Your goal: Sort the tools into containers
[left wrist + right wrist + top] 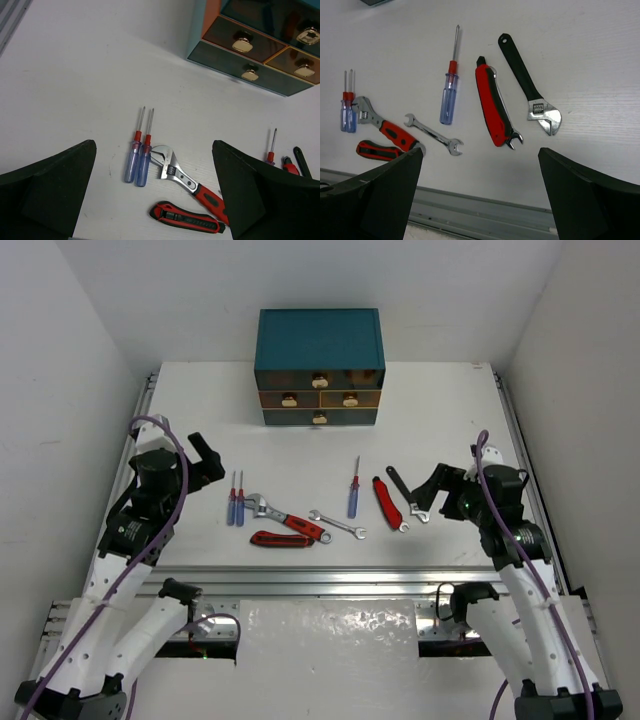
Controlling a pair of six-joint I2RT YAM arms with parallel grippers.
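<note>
- Both my claws are wide open and hold nothing: the left claw (154,165) is near the left end of the row of tools, the right claw (480,165) near the right end.
- On the table (200,400), closest to my left claw, two small blue-handled screwdrivers (137,161) lie side by side, touching.
- Just right of them lies a red-handled adjustable wrench (192,182), and nearer to me a red-and-black tool (187,218) that looks like a utility knife.
- In the middle lie a small silver spanner (433,134) and a longer blue-handled screwdriver (449,92).
- By my right claw lie a red-handled folding tool (492,112) and, just beside it, a black-handled adjustable wrench (527,90).
- At the far side stands the teal chest (320,340); its four drawers (300,382) are all shut, well apart from the tools.
</note>
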